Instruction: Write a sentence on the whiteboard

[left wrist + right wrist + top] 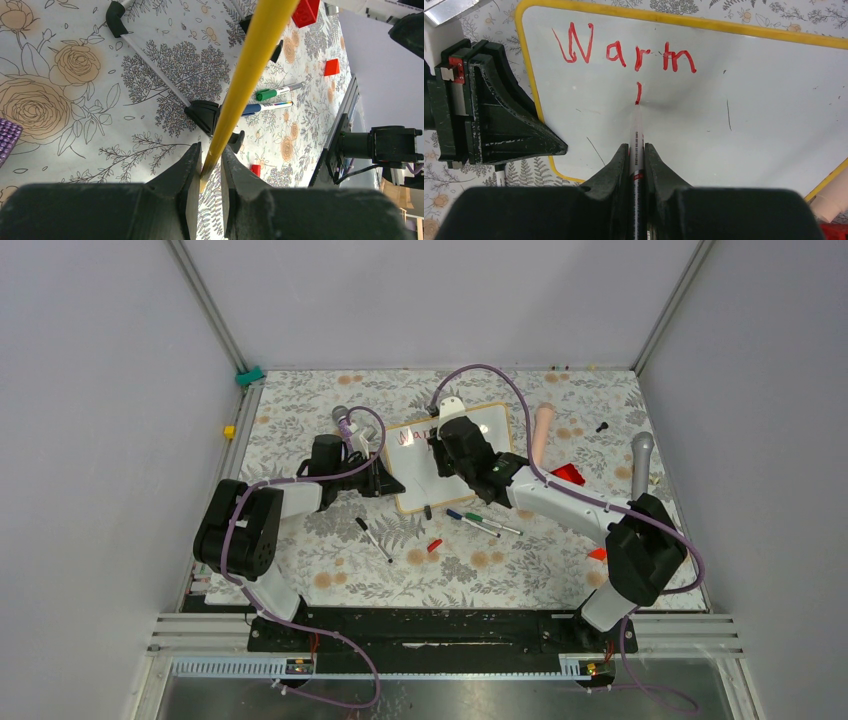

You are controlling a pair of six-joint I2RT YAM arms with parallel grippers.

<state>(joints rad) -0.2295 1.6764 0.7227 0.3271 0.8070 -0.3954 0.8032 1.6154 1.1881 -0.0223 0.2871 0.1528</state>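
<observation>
The whiteboard (420,488) lies in the middle of the floral table, and its yellow-rimmed white face (749,100) fills the right wrist view. The sentence (624,50) reads "Warm" in red, with one short red stroke (638,92) beneath it. My right gripper (637,149) is shut on a red marker (637,127), whose tip touches the board at the foot of that stroke. My left gripper (211,156) is shut on the whiteboard's yellow edge (250,65), seen edge-on. In the right wrist view it (499,115) sits at the board's left side.
A green marker (272,92) and a blue marker (262,106) lie just in front of the board, beside a black pen (374,539) and a red cap (434,545). A pink cylinder (541,430), red blocks (568,474) and a grey microphone (640,465) lie right of the board.
</observation>
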